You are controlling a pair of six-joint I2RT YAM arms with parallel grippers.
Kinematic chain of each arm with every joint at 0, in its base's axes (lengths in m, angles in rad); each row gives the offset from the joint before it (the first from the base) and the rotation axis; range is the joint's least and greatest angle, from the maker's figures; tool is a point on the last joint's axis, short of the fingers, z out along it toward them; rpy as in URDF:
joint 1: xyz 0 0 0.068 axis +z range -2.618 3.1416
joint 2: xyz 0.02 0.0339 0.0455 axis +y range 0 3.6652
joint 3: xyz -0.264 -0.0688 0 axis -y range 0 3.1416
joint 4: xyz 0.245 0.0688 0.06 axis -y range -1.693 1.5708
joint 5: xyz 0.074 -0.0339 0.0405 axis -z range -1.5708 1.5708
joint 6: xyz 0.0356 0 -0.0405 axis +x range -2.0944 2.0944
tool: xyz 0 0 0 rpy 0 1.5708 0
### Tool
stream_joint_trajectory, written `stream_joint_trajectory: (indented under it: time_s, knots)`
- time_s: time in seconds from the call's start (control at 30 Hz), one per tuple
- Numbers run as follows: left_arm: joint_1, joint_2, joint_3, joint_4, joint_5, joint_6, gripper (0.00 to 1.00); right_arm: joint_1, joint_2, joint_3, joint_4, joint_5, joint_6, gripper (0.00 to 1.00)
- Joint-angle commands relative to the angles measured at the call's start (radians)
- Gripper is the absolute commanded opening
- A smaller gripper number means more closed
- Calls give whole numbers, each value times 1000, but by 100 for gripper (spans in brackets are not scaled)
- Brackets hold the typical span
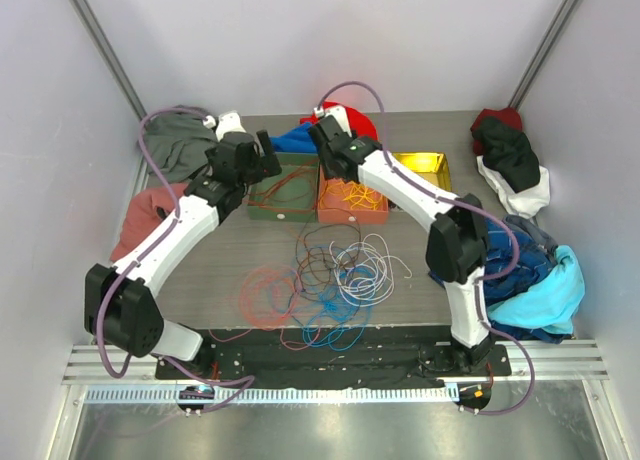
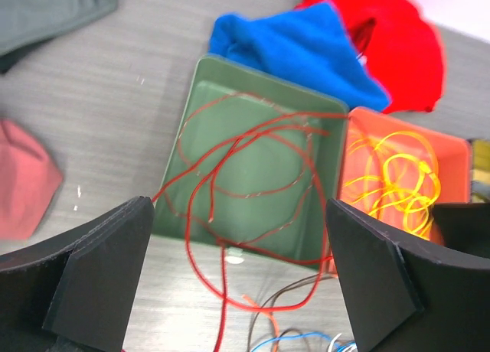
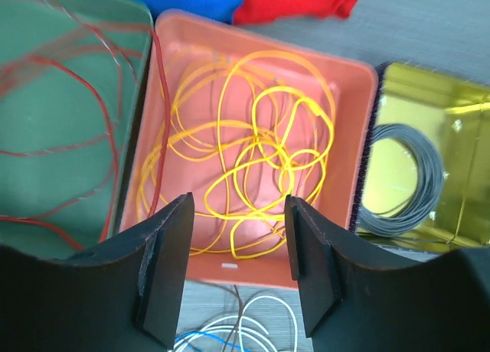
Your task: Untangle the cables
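A tangle of cables (image 1: 335, 275) in orange, blue, white and dark brown lies on the table in front of the trays. A red cable (image 2: 230, 164) loops in the green tray (image 2: 195, 92) and spills over its near edge onto the table. The yellow cable (image 3: 253, 145) lies coiled in the orange tray (image 3: 337, 76). My left gripper (image 2: 241, 272) hovers above the green tray's near edge, open wide, nothing between its fingers. My right gripper (image 3: 239, 249) is open over the orange tray's near edge and holds nothing.
A yellow tray (image 3: 459, 107) to the right holds a grey coil (image 3: 417, 180). Blue (image 2: 298, 46) and red (image 2: 398, 46) cloths lie behind the trays. Grey (image 1: 180, 145) and pink (image 1: 150, 215) cloths lie on the left. More clothes are piled on the right (image 1: 530, 270).
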Motion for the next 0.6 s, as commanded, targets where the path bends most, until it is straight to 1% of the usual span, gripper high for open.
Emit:
stream_joint_trajectory:
  time_s: [0.0, 0.07, 0.13, 0.17, 0.2, 0.23, 0.27, 0.3, 0.33, 0.37, 0.4, 0.47, 0.5, 0.53, 0.57]
  knots:
    - [8, -47, -32, 8, -36, -38, 99, 5, -232, -67, 122, 18, 39, 58]
    - [8, -74, -57, 8, -40, -47, 98, 7, -295, -123, 162, -4, 59, 58]
    - [8, -111, -86, 13, -48, -55, 95, 5, -395, -224, 231, -26, 89, 57]
    - [8, -166, -129, 23, -56, -66, 94, 5, -427, -300, 256, -55, 99, 56]
    - [8, -195, -149, 48, -63, -73, 93, 5, -458, -342, 303, -67, 105, 56]
    - [8, -226, -167, 60, -64, -78, 89, 5, -523, -386, 328, -81, 116, 54]
    - [6, -295, -187, 75, -70, -78, 87, 5, -553, -467, 371, -97, 134, 53]
    - [8, -326, -212, 106, -74, -78, 86, 7, -585, -508, 392, -107, 139, 52]
    - [1, -355, -218, 117, -77, -78, 84, 7, -637, -548, 412, -113, 145, 51]
    - [-2, -393, -220, 131, -80, -69, 83, 7, -662, -615, 428, -120, 155, 50]
    - [-6, -407, -206, 150, -70, -64, 82, 7, -683, -646, 457, -126, 156, 49]
    - [-29, -406, -187, 178, -12, -49, 74, 8, -742, -725, 497, -123, 168, 42]
    - [-38, -392, -175, 207, 89, -41, 62, 8, -757, -747, 507, -132, 168, 39]
    - [-67, -369, -139, 210, 132, -41, 56, 7, -772, -766, 517, -132, 168, 32]
    - [-89, -290, -111, 209, 166, -44, 50, 8, -798, -796, 530, -132, 175, 28]
